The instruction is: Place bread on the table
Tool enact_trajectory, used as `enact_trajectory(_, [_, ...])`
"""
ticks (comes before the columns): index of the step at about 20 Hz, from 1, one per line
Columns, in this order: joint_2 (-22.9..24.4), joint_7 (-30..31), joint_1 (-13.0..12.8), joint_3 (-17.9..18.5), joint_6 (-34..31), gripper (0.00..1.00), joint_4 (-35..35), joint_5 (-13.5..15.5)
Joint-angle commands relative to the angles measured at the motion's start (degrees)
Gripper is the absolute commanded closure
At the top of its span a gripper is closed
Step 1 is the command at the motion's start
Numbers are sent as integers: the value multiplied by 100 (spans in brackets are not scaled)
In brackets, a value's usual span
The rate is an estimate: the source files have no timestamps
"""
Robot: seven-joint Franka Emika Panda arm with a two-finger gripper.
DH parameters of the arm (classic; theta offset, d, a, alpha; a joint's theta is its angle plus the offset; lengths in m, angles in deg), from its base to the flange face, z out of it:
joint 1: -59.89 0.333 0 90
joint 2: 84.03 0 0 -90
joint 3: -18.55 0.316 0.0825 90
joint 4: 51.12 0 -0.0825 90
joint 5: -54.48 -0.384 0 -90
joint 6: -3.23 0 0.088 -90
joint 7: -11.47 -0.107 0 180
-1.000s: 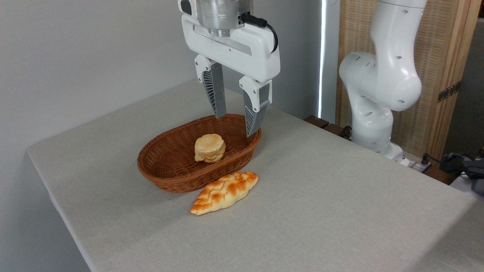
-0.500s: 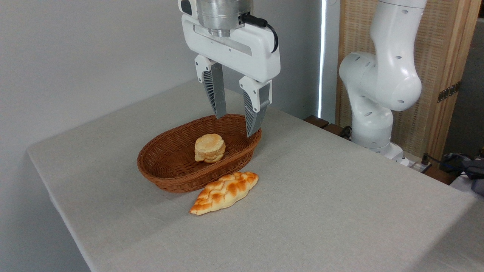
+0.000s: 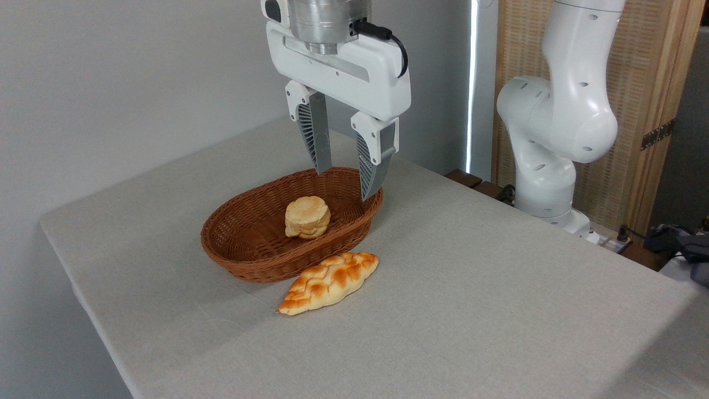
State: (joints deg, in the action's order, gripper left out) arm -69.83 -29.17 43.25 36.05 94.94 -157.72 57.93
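End effector (image 3: 344, 184), fingers spread and empty, above the table in front of the basket (image 3: 243, 265). The bread (image 3: 307, 217) sits inside the basket, apart from its walls. A braided loaf (image 3: 329, 282) lies against the near rim; open desk (image 3: 498, 288) extends rightward.

A lab-like test room: a white robot arm (image 3: 559, 111) stands beside a cloth-covered table (image 3: 498, 288) against bare grey walls.

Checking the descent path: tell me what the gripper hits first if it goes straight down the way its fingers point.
The gripper, open and empty, points down in front of the wicker basket. It would probably meet the braided loaf first; depth is uncertain from this single view.
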Motion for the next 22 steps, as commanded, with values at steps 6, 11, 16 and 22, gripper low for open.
enact_trajectory(6, [4,-6,-59,70,-30,0,60,32])
enact_trajectory(11, [-5,29,-59,44,-30,0,60,32])
enact_trajectory(16, [4,30,-59,61,-30,0,60,32])
enact_trajectory(22, [-14,38,-59,17,-118,0,60,32])
